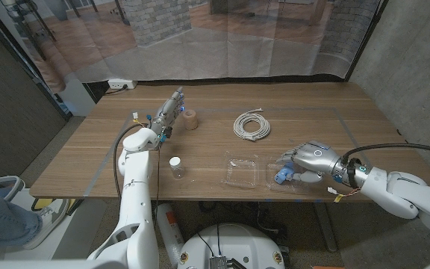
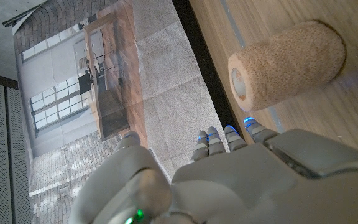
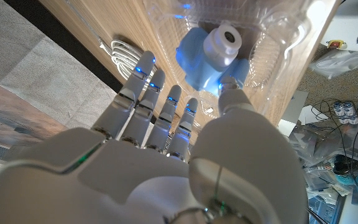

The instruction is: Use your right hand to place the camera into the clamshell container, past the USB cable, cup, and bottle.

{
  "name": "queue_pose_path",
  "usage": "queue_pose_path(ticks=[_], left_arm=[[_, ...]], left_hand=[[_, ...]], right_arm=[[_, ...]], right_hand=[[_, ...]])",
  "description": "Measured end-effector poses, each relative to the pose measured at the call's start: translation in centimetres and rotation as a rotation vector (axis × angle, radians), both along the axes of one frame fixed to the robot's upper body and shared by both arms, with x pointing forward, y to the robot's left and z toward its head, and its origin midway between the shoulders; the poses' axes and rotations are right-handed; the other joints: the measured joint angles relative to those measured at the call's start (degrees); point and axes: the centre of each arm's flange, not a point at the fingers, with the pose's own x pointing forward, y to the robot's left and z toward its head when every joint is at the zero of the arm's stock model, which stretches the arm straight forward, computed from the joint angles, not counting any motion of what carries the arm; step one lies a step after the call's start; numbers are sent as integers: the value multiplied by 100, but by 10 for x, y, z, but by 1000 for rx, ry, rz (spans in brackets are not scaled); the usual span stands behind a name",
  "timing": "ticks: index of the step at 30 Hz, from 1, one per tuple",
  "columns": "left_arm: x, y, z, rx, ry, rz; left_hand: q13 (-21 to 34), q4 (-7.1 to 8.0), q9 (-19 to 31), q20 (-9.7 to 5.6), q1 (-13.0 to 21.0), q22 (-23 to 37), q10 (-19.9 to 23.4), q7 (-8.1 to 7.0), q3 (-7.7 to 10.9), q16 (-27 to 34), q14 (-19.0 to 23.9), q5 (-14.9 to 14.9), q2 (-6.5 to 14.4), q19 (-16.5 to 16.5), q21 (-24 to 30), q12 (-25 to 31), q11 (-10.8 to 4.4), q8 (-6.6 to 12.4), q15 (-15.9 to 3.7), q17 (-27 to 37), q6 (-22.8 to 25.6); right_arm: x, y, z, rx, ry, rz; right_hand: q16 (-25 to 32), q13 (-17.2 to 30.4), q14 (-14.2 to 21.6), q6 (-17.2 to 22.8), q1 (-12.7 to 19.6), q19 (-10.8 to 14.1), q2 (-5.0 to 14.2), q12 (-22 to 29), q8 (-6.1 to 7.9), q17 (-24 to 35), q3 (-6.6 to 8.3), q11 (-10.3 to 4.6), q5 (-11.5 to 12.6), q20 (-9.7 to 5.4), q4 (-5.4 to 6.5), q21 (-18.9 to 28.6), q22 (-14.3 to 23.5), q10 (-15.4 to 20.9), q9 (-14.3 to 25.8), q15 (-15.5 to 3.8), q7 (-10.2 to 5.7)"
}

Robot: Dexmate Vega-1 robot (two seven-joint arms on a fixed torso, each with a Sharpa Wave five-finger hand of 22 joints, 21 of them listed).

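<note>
One blue camera (image 3: 209,55) lies in the clamshell container (image 3: 278,50), touching the open-fingered right hand's (image 3: 166,155) thumb.

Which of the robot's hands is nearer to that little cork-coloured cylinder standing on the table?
The left hand is nearer, right beside the cork-coloured cylinder; the right hand is far across the table, at the blue camera.

The wooden desk (image 1: 304,104) carries a coiled white cable (image 1: 251,125) near its middle, a small tan cup (image 1: 191,119) standing upright, a clear bottle (image 1: 175,167) with white cap, and an open clamshell container (image 1: 242,170) at the front edge.
</note>
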Motion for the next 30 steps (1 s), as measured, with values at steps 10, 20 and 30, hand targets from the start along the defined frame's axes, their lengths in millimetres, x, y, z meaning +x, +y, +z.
queue_pose_path(ticks=[10, 20, 30], left_arm=[[2, -1, -2, -2, 5, -4], [3, -2, -2, -5, 1, -10], [3, -2, -2, -3, 1, -12]], left_hand=[[0, 25, 0, 0, 16, 0, 0, 0, -25, 0, 0, 0, 16, 0, 0, 0, 0, 0, 0, 0, 0], [0, 25, 0, 0, 23, 0, 0, 0, -25, 0, 0, 0, 23, 0, 0, 0, 0, 0, 0, 0, 0], [0, 7, 0, 0, 23, 0, 0, 0, -43, 0, 0, 0, 23, 0, 0, 0, 0, 0, 0, 0, 0]], right_arm=[[-6, -1, 7, 3, -9, 2], [-9, -1, 16, 35, -44, 24], [-14, 1, 24, 86, -87, 64]], right_hand=[[0, 0, 0, 13, -6, 0, -6, 0, 18, -26, -17, 0, 0, 0, 17, 0, 0, 0, -29, 0, 14], [0, -27, -1, 92, -81, 0, 26, 0, 45, -52, -39, -22, 0, 0, 39, 0, 1, 22, -13, 0, 32], [-7, -26, -14, 165, -253, -48, 101, -30, 45, -92, -81, -52, 0, 48, 131, 0, 1, 52, -13, 4, 20]])
